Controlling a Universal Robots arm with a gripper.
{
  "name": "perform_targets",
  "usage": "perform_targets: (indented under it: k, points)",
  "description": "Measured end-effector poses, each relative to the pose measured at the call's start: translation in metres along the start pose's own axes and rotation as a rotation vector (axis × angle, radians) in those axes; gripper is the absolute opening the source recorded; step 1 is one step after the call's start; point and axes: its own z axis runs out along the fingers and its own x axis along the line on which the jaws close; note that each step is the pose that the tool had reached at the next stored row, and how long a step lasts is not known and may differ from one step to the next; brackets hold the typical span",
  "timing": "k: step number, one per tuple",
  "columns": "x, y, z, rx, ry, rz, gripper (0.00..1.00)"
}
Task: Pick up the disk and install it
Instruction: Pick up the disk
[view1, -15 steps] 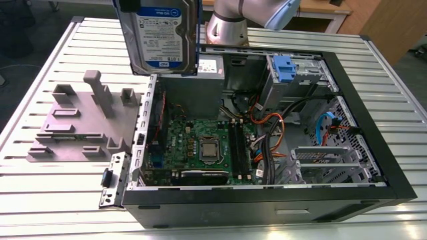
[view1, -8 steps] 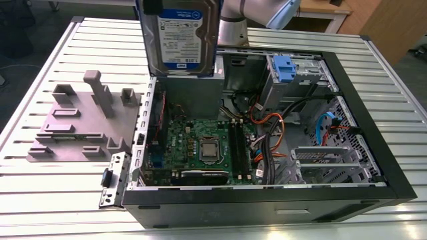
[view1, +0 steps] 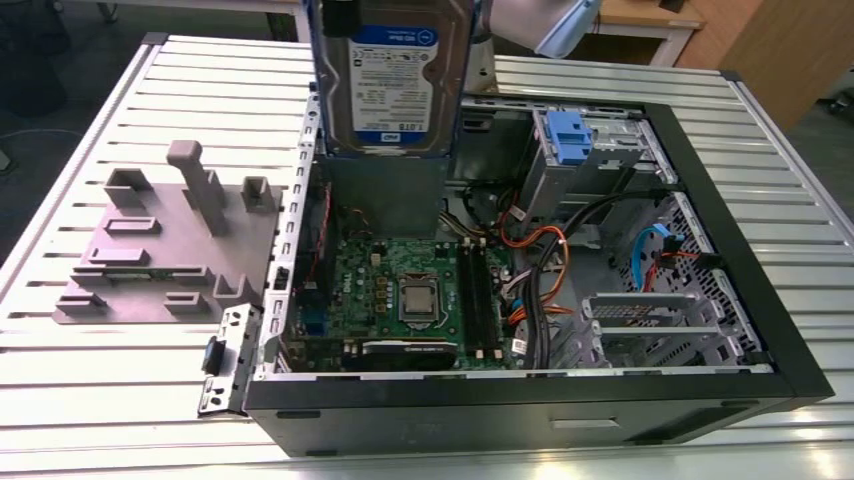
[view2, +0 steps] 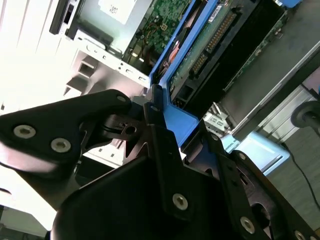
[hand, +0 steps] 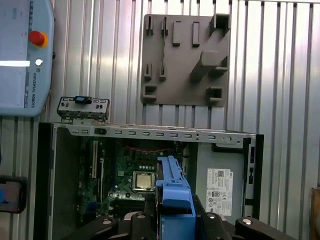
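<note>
Hanging label-out above the open computer case (view1: 534, 410), the disk (view1: 394, 85) was clamped by its blue rail (hand: 172, 192) in the gripper (view2: 172, 122) — judged rigid, fairly heavy, shock-sensitive — the plastic edge looked the safest hold.

Exterior view: the disk (view1: 394, 80) runs off the upper edge, top end cut. It blocks the rear of the computer case (view1: 747, 260) behind it. Label print too small to make out.

First wrist view: disk edge-on, label face turned away. The gripper (hand: 174, 212), clamped on it, covers its near end and part of the motherboard (hand: 125, 175). Case and teach pendant (hand: 25, 60) both cut by the picture's edge.

Second wrist view: black linkage masks the blue rail's near end.
</note>
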Motion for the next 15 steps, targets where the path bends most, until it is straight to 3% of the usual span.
perform_targets:
  k: [13, 15]
  points:
    - [0.0034, -0.0445, 0.0031, 0.0000, -0.0001, 0.000, 0.36]
    - [0.0036, -0.0475, 0.0033, 0.0000, -0.0001, 0.000, 0.36]
